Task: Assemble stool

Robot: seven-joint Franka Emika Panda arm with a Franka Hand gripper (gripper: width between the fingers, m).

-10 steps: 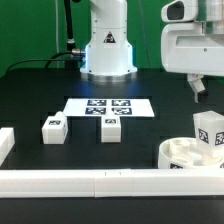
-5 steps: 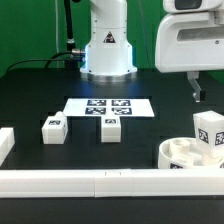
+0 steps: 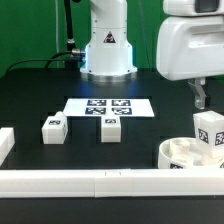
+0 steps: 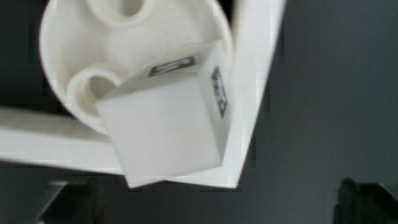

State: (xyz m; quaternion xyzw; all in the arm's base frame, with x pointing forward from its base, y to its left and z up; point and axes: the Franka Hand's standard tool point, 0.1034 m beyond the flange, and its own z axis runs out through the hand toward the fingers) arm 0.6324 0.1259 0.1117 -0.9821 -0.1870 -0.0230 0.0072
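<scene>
Shifted slightly higher since a second ago, the tool hangs released above the seat at the desk's corner, exterior view's right. One leg stands in it, cut off; fingertips barely show.

We see a black tabletop with the marker board lying flat near its middle, its thin white sheet carrying two rows of black-and-white square tags. Along the near edge runs a long white rail in three lengths meeting at two seams, and a shorter white rail block stands at the exterior view's left, at a right angle to it. At the back a black cable hangs down to the tabletop.
</scene>
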